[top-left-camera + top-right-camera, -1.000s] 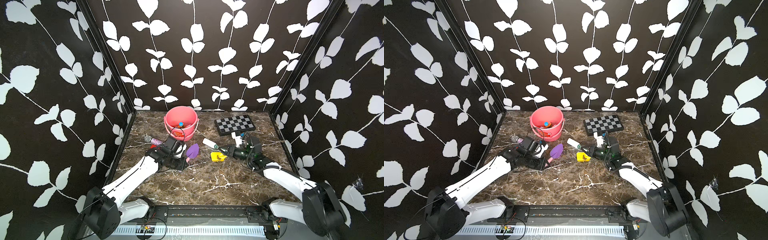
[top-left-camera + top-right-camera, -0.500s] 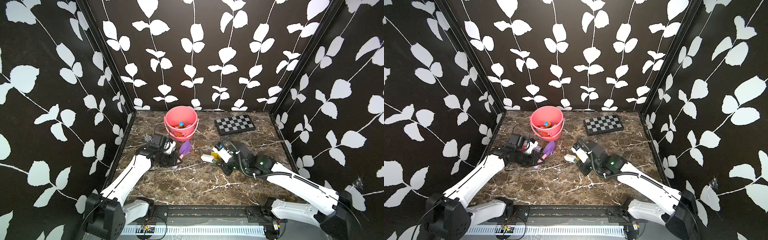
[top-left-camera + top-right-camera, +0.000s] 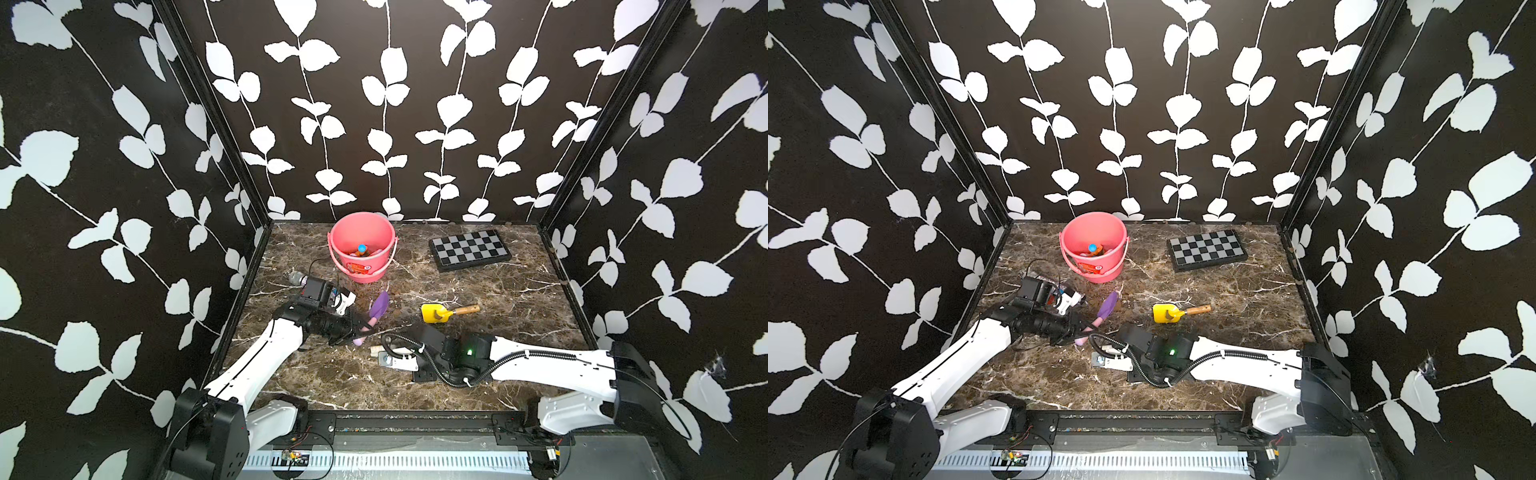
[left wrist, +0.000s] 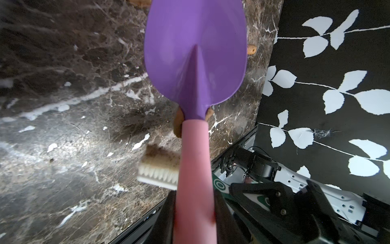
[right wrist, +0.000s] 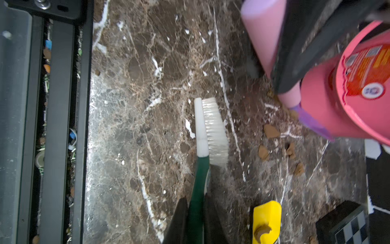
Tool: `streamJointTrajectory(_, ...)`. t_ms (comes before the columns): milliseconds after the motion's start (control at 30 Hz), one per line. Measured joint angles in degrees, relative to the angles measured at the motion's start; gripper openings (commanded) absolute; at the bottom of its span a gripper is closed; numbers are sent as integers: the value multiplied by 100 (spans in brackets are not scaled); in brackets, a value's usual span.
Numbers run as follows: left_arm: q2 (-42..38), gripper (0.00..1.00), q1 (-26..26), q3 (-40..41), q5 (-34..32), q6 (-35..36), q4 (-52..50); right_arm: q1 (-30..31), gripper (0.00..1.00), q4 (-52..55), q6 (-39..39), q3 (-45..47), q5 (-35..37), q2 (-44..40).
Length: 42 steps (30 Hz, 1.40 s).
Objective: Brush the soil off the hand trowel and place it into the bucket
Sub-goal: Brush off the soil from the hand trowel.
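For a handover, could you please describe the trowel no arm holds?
On the marble table, find the pink bucket at the back. In front, toward the chessboard's side, lies the loose trowel. Unlike the purple, pink-handled trowel in the left pincer, it has a yellow blade, wooden handle and a soil lump.

No lettering is legible in any view. The bucket (image 3: pixel 384 266), at 11 o'clock on the worktop (image 3: pixel 498 299), bears a red-orange label (image 5: pixel 366 67) with a round white-and-blue badge (image 5: pixel 372 91), print blurred; the brush (image 4: pixel 158 166) shows a wordless green-and-white ring mark (image 4: pixel 219 185).
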<state>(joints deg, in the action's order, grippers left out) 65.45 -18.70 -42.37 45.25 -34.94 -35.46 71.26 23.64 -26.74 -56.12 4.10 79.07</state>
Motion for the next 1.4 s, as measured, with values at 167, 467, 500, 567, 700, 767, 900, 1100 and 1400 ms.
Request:
streamJointTrajectory(167, 122, 0, 0, 17, 146, 83, -52, -2, 0, -291, -424, 0, -42, -26)
streamJointTrajectory(467, 133, 0, 0, 22, 299, 210, -140, -271, 0, -555, -498, -2, 365, -26)
streamJointTrajectory(500, 133, 0, 0, 22, 302, 223, -127, -299, 0, -540, -492, -2, 391, -26)
streamJointTrajectory(567, 133, 0, 0, 22, 297, 258, -127, -365, 0, -531, -444, -2, 413, -26)
streamJointTrajectory(700, 129, 0, 4, 15, 271, 315, -120, -459, 0, -476, -337, 2, 431, -26)
streamJointTrajectory(767, 129, 0, 4, 7, 247, 330, -129, -470, 0, -470, -286, 24, 428, -28)
streamJointTrajectory(900, 129, 0, 4, 7, 223, 330, -197, -479, 0, -437, -181, 151, 350, -136)
streamJointTrajectory(1100, 129, 0, 4, 7, 205, 328, -264, -417, 0, -433, -131, 184, 111, -284)
streamJointTrajectory(1400, 129, 0, 4, 7, 214, 328, -258, -393, 0, -540, -136, -24, 291, 17)
